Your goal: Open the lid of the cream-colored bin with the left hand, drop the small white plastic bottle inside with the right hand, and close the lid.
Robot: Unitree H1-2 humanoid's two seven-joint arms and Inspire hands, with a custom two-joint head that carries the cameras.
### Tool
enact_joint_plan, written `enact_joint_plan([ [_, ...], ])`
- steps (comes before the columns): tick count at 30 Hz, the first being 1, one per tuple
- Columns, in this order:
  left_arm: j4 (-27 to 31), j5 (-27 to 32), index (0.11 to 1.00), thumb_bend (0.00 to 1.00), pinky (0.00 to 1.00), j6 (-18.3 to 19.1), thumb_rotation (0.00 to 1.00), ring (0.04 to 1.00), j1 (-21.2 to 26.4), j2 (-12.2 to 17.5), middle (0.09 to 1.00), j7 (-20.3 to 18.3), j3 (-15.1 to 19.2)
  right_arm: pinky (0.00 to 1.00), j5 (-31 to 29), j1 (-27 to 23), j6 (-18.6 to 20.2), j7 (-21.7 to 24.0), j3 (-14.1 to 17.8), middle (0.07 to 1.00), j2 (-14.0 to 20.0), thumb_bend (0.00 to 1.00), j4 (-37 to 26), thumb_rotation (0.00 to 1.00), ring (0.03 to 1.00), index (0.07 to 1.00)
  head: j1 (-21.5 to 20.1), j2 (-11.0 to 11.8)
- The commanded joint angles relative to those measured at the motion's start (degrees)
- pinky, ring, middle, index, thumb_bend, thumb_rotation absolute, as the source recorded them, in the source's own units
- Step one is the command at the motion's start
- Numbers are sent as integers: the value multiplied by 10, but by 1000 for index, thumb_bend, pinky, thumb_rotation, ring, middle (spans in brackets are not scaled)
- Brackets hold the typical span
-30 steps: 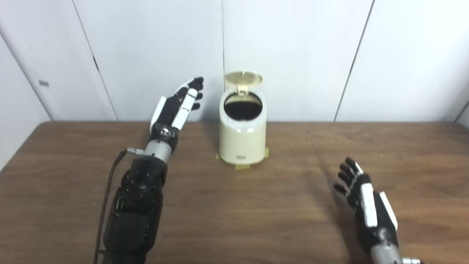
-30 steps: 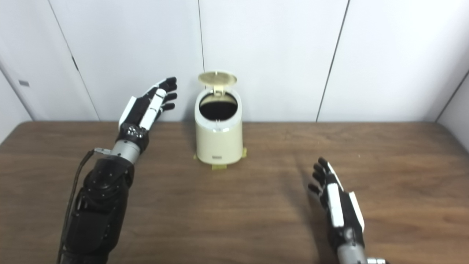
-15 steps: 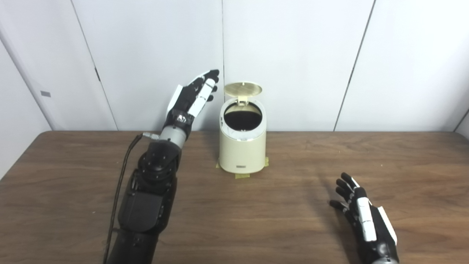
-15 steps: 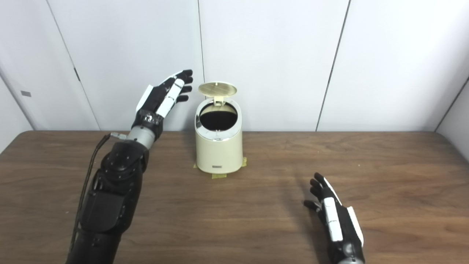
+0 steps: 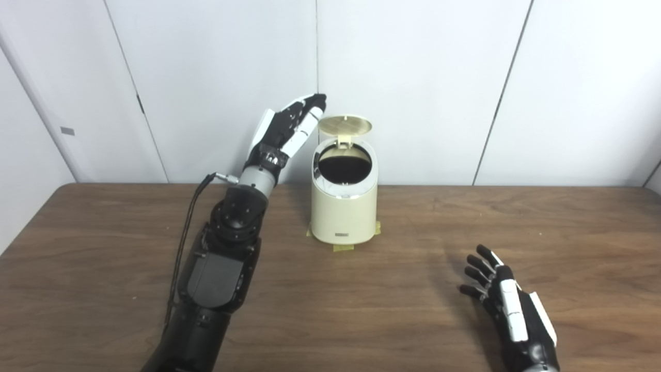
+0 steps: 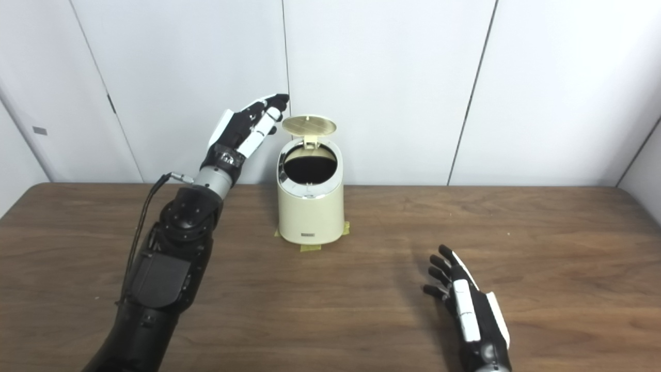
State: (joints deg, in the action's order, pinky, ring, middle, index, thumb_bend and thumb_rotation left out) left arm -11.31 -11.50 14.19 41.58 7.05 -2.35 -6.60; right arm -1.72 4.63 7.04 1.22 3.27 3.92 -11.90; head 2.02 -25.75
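Cream-colored bin (image 5: 343, 206) stands upright near the table's (image 5: 103, 232) far edge, its lid (image 5: 345, 124) tipped up and back at the hinge, mouth facing up; no bottle shows. Left hand (image 5: 286, 126), empty with fingers spread, is raised just left of the lid, so closing looks like a rightward, downward push. Right hand (image 5: 508, 310) hovers unclenched and empty near the front-right edge, well apart.

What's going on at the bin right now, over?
Left hand open, raised beside the upright lid. Right hand open, empty, low over table. Bin open; no bottle visible.
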Motion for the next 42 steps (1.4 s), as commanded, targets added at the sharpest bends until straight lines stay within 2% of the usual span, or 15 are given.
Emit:
enact_joint_plan([
  [1, 8, -29, 882, 486, 852, -19, 872, 887, 49, 13, 878, 4, -11, 739, -10, -11, -29, 9, -1, 872, 5, 571, -7, 1000, 856, 907, 1, -1],
  [4, 1, -64, 885, 478, 898, -17, 892, 933, 57, 27, 913, 2, -32, 732, -12, -12, -32, 12, -1, 871, 5, 582, -3, 1000, 856, 912, -1, 0],
  [6, -6, -87, 885, 467, 899, -28, 886, 939, 62, 36, 923, 4, -46, 730, -12, -12, -34, 11, -1, 867, 4, 578, -1, 1000, 853, 912, 0, 0],
  [9, -9, -121, 872, 465, 862, -37, 874, 914, 69, 47, 907, 3, -67, 692, -1, -12, -36, 6, -4, 852, 2, 576, 3, 1000, 832, 909, -2, 0],
  [13, -10, -165, 846, 490, 829, -39, 932, 886, 75, 62, 878, -8, -97, 617, 20, -10, -41, 2, -12, 828, 2, 583, 7, 1000, 794, 898, -3, 0],
  [18, -22, -215, 823, 502, 813, -62, 969, 870, 83, 79, 855, -14, -130, 618, 20, -10, -37, 0, -14, 814, -2, 578, 6, 1000, 790, 894, -4, 1],
  [29, -18, -293, 794, 555, 847, -75, 968, 884, 97, 92, 855, -44, -165, 629, 9, -11, -33, -10, -3, 792, -10, 572, 4, 1000, 777, 891, -6, -3],
  [37, 4, -343, 774, 547, 857, -81, 935, 865, 90, 95, 837, -44, -175, 639, 21, -8, -35, -13, -3, 777, -7, 538, 0, 1000, 765, 879, -7, -8],
  [42, 21, -382, 778, 543, 903, -81, 983, 887, 88, 102, 834, -56, -190, 633, 33, -7, -33, -18, -5, 761, -8, 535, -7, 1000, 753, 857, -11, -14],
])
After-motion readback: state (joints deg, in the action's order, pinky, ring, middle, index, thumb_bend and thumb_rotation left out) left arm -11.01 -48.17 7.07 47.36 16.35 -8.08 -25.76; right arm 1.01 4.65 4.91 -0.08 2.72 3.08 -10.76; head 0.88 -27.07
